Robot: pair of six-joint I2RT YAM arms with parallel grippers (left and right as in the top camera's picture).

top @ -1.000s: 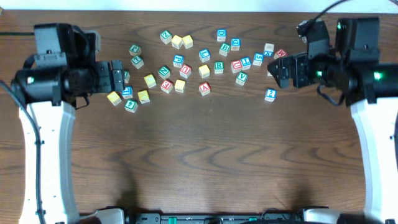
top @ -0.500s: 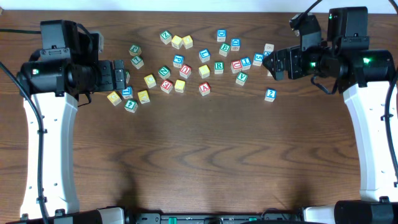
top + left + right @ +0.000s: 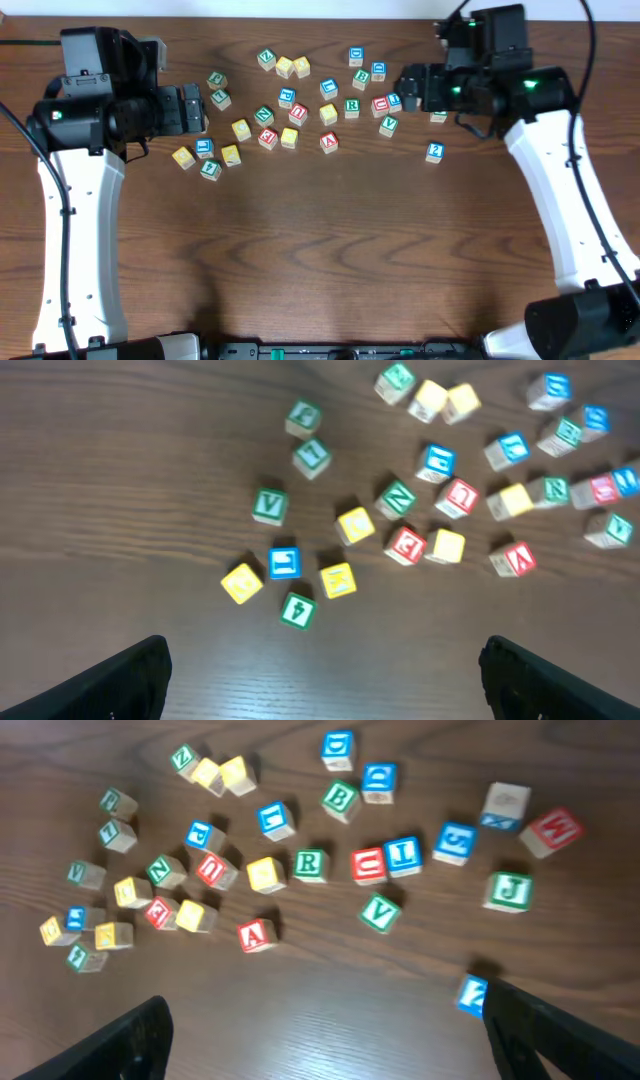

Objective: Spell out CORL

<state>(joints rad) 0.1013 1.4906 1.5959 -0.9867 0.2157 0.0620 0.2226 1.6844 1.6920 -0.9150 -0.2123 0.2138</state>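
Observation:
Many lettered cubes lie scattered across the back of the wooden table. A green R block (image 3: 352,106), a red C block (image 3: 380,105) and a blue L block (image 3: 396,101) sit in a row; the right wrist view shows the R (image 3: 310,863), the C (image 3: 368,865) and the L (image 3: 403,855). I cannot pick out an O for certain. My right gripper (image 3: 412,88) is open and empty, hovering just right of the L block (image 3: 325,1030). My left gripper (image 3: 188,110) is open and empty at the left end of the cluster (image 3: 325,680).
A blue block (image 3: 434,152) lies alone at the front right of the cluster, next to my right finger in the wrist view (image 3: 470,992). Yellow, blue and green blocks (image 3: 205,158) lie in front of my left gripper. Bare wood (image 3: 320,250) fills the near half.
My right arm has swung left and toward the back, bringing its gripper over the right end of the blocks. The left arm has barely moved.

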